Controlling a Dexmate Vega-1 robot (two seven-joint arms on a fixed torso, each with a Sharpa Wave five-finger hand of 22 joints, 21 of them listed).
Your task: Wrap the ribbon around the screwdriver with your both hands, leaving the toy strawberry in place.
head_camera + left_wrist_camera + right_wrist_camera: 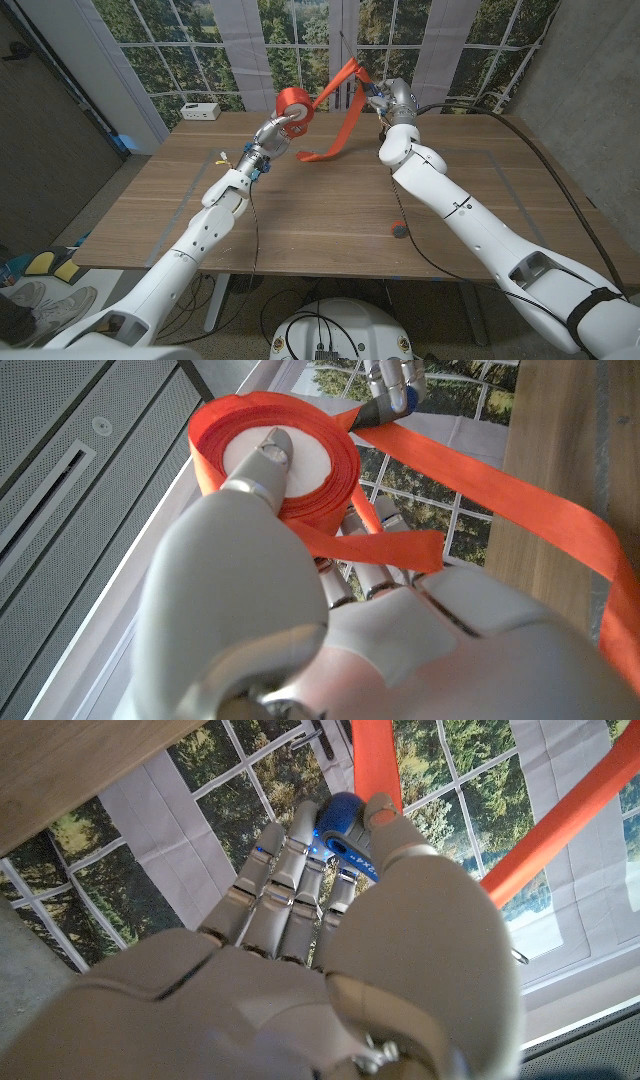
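My left hand is raised over the table's far side and holds a spool of orange-red ribbon, thumb pressed on its white core. A strip of ribbon runs from the spool up to the screwdriver, and its loose end hangs down above the table. My right hand grips the screwdriver by its blue handle, with ribbon crossing beside the thumb. The toy strawberry lies on the table near the front, to the left of my right forearm.
A white box sits at the back left corner of the wooden table. Cables trail across the table from both arms. Windows with white blinds stand behind the far edge.
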